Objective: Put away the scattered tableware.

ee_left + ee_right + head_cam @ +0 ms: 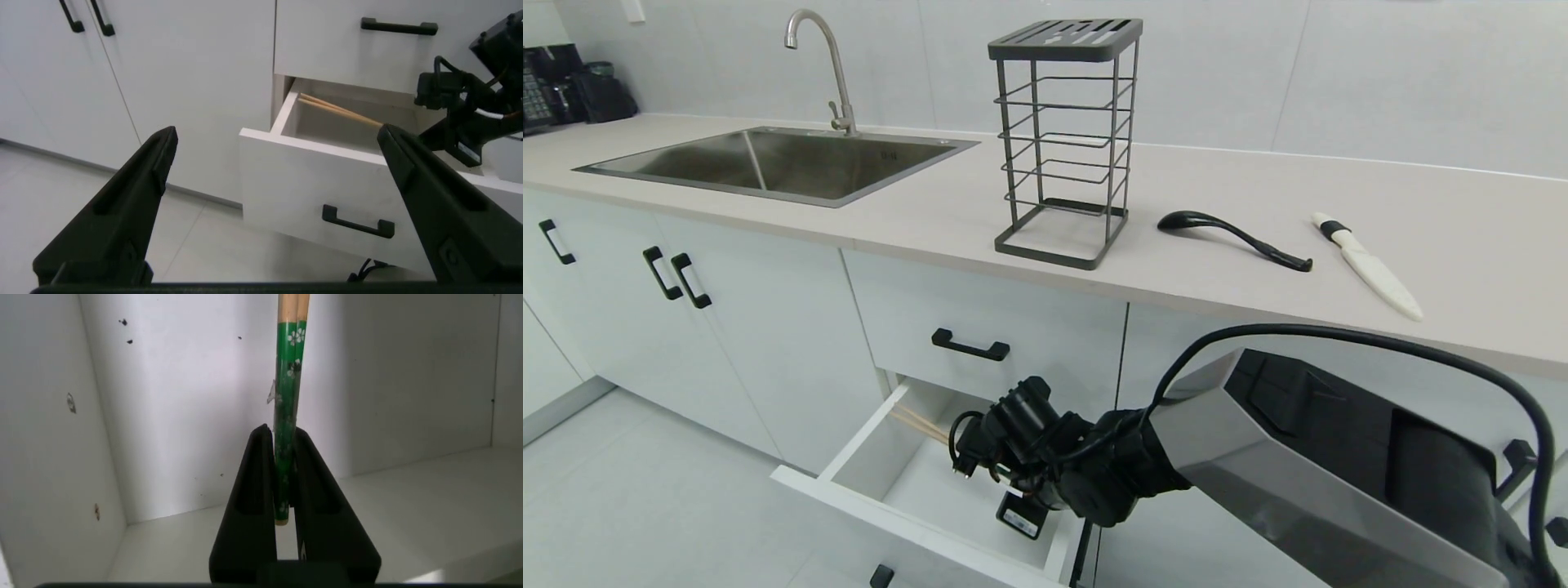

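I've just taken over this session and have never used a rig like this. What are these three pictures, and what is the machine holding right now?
This is a two-armed robot at a kitchen counter. The wide picture comes from the camera on its head, looking down. The pale countertop carries a dark wire rack with a slotted top, a black ladle and a white knife with a black band, next to a steel sink. Below the counter a white drawer is pulled open, and the end of the right arm is inside it.

The two smaller pictures come from cameras on the wrists. The right wrist picture looks along the right gripper, which is shut on a pair of wooden chopsticks with green flowered ends inside the drawer. The left wrist picture shows the left gripper, open and empty, facing the drawer front from outside.
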You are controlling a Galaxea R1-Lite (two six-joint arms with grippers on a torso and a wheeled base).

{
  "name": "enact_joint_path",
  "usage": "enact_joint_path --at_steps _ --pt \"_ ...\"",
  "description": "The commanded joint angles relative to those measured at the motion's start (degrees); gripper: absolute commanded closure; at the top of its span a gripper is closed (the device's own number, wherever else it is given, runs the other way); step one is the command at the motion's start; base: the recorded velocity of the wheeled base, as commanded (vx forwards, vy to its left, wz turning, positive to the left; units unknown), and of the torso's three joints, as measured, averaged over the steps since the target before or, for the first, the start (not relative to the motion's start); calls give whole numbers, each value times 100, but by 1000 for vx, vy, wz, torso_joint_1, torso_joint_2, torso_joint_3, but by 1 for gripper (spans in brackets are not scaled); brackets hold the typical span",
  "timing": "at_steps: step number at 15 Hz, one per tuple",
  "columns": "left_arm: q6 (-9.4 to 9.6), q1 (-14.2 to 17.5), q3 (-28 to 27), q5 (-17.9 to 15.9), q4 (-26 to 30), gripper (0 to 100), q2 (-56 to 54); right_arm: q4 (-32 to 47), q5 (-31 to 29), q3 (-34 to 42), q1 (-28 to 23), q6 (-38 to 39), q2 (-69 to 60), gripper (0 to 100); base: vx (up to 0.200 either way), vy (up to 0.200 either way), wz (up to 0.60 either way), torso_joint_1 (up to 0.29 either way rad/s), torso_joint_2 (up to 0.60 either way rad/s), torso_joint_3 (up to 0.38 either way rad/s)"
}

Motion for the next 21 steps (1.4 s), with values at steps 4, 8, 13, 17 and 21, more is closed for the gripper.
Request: enact_joint_path --at_steps 4,8,13,17,21 --pt "0 0 0 -2 -12 0 7 -18 -8 -316 -70 -8 128 100 0 0 0 -71 183 66" --pt "0 0 0 -2 -12 0 7 9 -245 -316 -79 1 251 100 0 0 0 -2 39 18" --pt "0 0 0 -2 -12 0 7 9 -263 -474 0 -34 383 100 0 0 0 0 0 0" --pt "0 0 0 -2 -12 0 7 35 -245 -501 44 -34 348 0 0 0 0 0 0 0" --pt "0 0 0 -2 -12 0 7 44 -236 -457 62 -52 -276 0 0 0 0 0 0 0"
